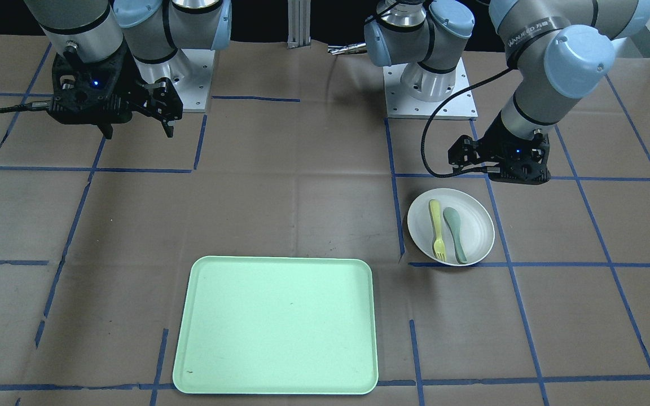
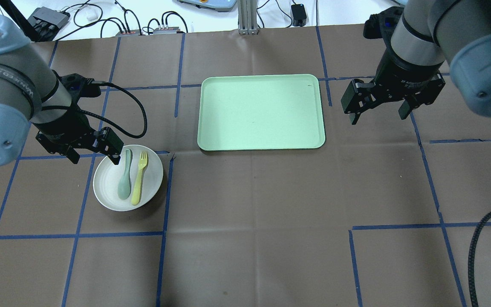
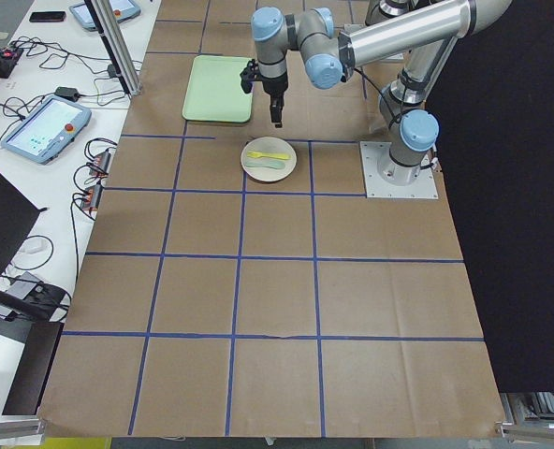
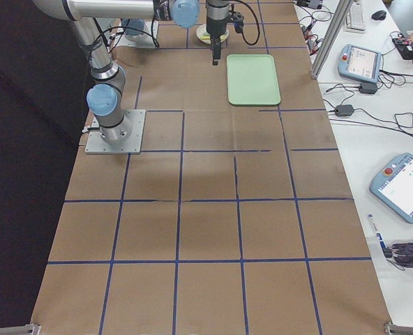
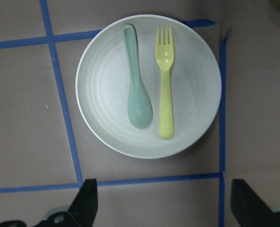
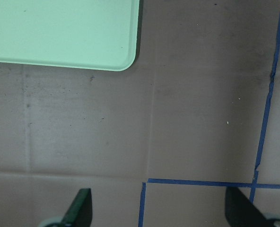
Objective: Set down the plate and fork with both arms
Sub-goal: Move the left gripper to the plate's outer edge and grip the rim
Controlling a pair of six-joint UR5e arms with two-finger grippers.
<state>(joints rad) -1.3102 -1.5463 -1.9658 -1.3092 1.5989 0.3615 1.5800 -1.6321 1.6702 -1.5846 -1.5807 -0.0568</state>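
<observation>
On plate (image 2: 105,187): fork (image 2: 138,179) parallel to spoon (image 2: 125,179), tines toward operators' side; left hand (image 2: 95,160), right hand (image 2: 377,118) spread.

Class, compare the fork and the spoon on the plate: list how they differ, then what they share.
The fork is pale yellow; the spoon is grey-green. The fork ends in tines, the spoon in a rounded bowl. They point opposite ways. Both lie side by side on the plate.

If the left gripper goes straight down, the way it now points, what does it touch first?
Probably the plate or the cutlery on it, not the brown table cover beside it, though the depth is unclear.
</observation>
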